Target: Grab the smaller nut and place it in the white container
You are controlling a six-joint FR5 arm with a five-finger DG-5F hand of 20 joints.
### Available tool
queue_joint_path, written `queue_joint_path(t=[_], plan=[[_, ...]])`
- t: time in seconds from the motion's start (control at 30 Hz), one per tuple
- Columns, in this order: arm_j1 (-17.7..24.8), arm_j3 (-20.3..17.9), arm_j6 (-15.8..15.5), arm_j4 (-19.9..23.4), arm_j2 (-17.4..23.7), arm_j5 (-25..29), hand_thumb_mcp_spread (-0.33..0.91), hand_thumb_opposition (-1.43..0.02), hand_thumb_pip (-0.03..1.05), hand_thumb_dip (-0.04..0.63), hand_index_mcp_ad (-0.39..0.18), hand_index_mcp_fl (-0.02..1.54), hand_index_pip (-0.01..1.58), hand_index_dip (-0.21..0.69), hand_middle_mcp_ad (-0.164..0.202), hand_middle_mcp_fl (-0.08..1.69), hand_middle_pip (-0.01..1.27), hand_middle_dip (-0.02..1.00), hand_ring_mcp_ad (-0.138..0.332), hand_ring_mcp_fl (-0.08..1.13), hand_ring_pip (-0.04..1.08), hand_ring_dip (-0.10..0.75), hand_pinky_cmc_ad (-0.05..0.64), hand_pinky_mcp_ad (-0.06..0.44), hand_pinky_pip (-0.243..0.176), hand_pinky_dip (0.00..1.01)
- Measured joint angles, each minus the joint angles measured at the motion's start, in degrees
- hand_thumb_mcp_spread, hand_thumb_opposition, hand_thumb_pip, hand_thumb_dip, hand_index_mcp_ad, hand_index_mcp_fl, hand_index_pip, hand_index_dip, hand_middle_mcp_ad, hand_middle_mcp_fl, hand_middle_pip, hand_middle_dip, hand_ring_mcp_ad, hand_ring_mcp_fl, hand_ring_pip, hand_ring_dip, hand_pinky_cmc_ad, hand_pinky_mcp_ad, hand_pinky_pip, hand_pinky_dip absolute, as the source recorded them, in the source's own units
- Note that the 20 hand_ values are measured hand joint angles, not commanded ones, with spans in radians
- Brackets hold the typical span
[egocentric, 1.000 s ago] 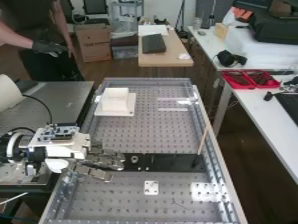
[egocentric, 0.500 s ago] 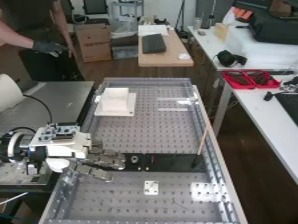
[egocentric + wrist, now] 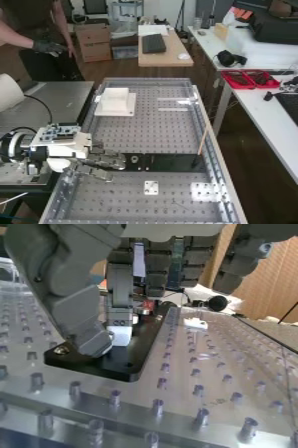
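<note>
The hand [image 3: 105,159] lies low over the left part of the black bar [image 3: 173,162] in the high view, its fingers fairly straight and relaxed. In the wrist view the hand [image 3: 120,289] hangs over the bar [image 3: 100,366], with the thumb tip beside a pale fingertip close above its surface. The smaller nut [image 3: 62,350] sits near the bar's closer end, just outside the thumb and not held. On the bar beyond the fingertips stands the bearing [image 3: 134,159]. The white container [image 3: 116,102] rests on the bench, farther back than the bar.
The perforated bench [image 3: 146,132] has raised metal rails along its sides. A small white plate [image 3: 151,188] lies on the near side of the bar, and a thin wooden stick [image 3: 202,142] leans by the right rail. A person stands behind on the left.
The hand has stayed in place over the bar. The container and the bearing have stayed where they were.
</note>
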Motion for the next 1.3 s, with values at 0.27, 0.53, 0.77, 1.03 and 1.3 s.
queue_joint_path(t=[0.27, 0.53, 0.77, 1.03, 1.3], plan=[[0.0, -0.2, 0.2, 0.0, 0.1, 0.1, 0.42, -0.82, 0.77, 0.227, -0.122, 0.15, 1.56, 0.150, 0.035, 0.11, 0.12, 0.22, 0.098, 0.02, 0.09, 0.101, 0.298, 0.232, -0.042, 0.18], [0.0, -0.3, 0.2, 0.3, 0.1, 0.3, 0.41, -0.81, 0.77, 0.230, -0.122, 0.15, 1.56, 0.147, 0.035, 0.12, 0.12, 0.22, 0.101, 0.02, 0.09, 0.101, 0.302, 0.232, -0.042, 0.18], [0.0, -0.4, 0.2, 0.3, 0.1, 0.3, 0.41, -0.81, 0.78, 0.227, -0.122, 0.15, 1.56, 0.157, 0.035, 0.12, 0.12, 0.22, 0.101, 0.02, 0.09, 0.101, 0.302, 0.232, -0.042, 0.18], [0.2, -0.3, -0.1, 0.0, 0.4, 0.2, 0.42, -0.84, 0.75, 0.232, -0.119, 0.18, 1.54, 0.134, 0.035, 0.12, 0.12, 0.22, 0.101, 0.02, 0.09, 0.101, 0.302, 0.229, -0.044, 0.18], [0.4, 0.0, -0.3, -0.8, 0.8, 0.3, 0.41, -0.87, 0.74, 0.222, -0.122, 0.21, 1.54, 0.134, 0.031, 0.13, 0.12, 0.22, 0.099, 0.02, 0.09, 0.101, 0.298, 0.229, -0.044, 0.18]])
